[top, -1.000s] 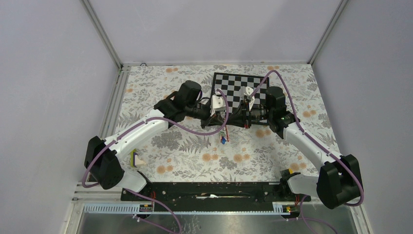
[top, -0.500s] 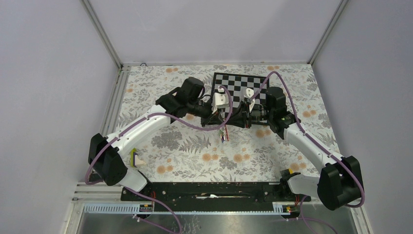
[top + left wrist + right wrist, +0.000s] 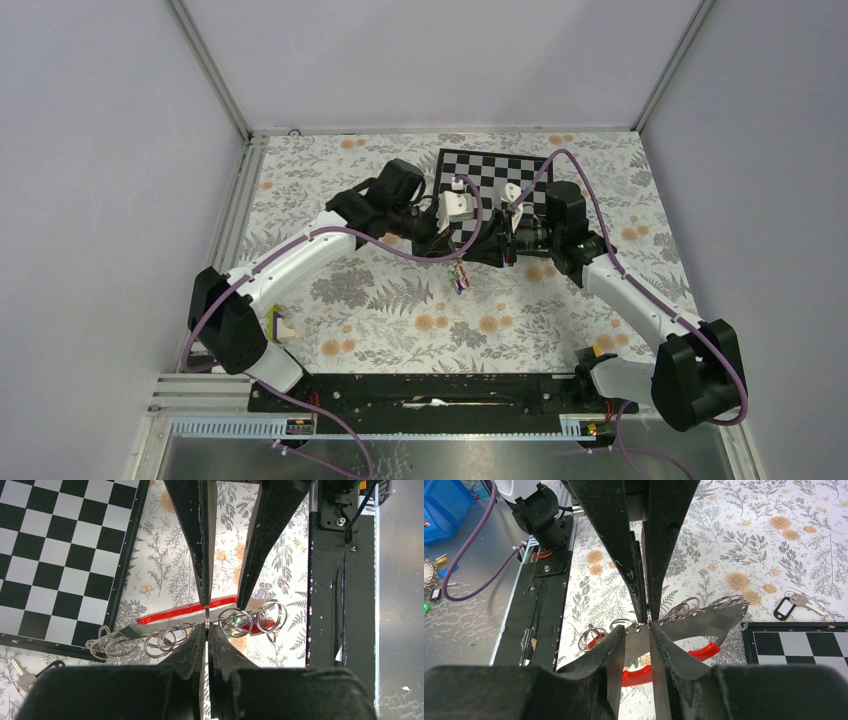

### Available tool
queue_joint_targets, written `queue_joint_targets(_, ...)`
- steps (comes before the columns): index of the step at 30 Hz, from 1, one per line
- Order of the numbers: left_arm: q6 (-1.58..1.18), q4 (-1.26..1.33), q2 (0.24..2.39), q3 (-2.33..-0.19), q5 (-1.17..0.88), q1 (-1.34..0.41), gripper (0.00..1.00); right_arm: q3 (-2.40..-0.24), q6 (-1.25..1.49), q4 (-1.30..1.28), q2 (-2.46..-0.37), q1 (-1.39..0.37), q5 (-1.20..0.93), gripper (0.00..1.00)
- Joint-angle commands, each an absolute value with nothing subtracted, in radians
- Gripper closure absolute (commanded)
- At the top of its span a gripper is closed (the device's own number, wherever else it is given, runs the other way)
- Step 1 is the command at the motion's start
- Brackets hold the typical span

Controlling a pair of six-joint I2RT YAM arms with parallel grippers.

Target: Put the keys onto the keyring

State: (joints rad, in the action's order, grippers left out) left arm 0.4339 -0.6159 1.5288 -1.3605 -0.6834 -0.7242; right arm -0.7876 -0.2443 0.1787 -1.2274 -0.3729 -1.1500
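Observation:
My left gripper (image 3: 468, 243) and right gripper (image 3: 490, 245) meet tip to tip above the mat. The left gripper (image 3: 206, 627) is shut on a thin steel keyring (image 3: 206, 616) seen edge-on. A bunch of several linked rings (image 3: 237, 622) hangs with it, and a flat grey metal piece with red plastic (image 3: 185, 611). Bits of green and blue show behind it. In the top view the keys (image 3: 459, 278) dangle below the grippers. The right gripper (image 3: 638, 626) has its fingers a narrow gap apart with nothing between them.
A loose key with a black tag (image 3: 791, 602) lies on the floral mat by the chessboard (image 3: 500, 170) corner; it also shows in the left wrist view (image 3: 20, 675). A yellow-and-white block (image 3: 280, 325) sits by the left arm's base. A black rail (image 3: 430, 390) runs along the near edge.
The left arm has swung its elbow and wrist a little to the right. The right gripper has opened, the left still holds the rings, and the keys still dangle below them.

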Motion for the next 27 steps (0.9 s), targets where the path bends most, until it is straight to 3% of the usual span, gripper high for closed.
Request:
queue_joint_targets(1, 0.417, -0.59, 1.527, -1.422, -0.697, -0.733, 1.0, -0.774, -0.21, 0.248, -1.209, -0.374, -1.178, 0.68)
queue_joint_targets(27, 0.423, -0.591, 1.533, -1.413, -0.75, -0.745, 1.0, -0.75, -0.158, 0.319, -1.247, -0.393, -1.147, 0.74)
